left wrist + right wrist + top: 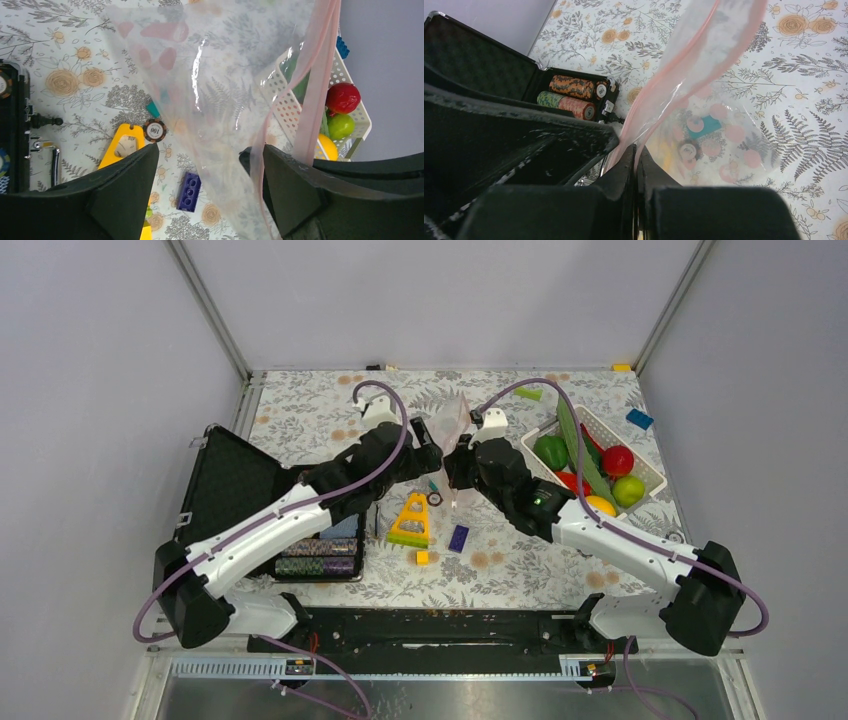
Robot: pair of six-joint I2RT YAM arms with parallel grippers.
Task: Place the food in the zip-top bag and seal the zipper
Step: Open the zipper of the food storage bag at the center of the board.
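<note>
Right wrist cam: right claw (pixel 636 155) is clenched on the zip-top bag (pixel 709 65), pinching it right at the pinkish zipper (pixel 639 112), which runs up and away from the fingertips. Left claw (pixel 207 155) is spread wide, the clear bag film hanging between its fingers with the zipper strip lying against one of them, nothing squeezed. Food sits in the white basket (pixel 614 430), well off the right claw's outer side: cucumber (pixel 580 445), red ball fruit (pixel 617 460), green fruit (pixel 628 490). Under the left claw on the table (pixel 520 570): poker chip (pixel 154 131), purple brick (pixel 189 191).
</note>
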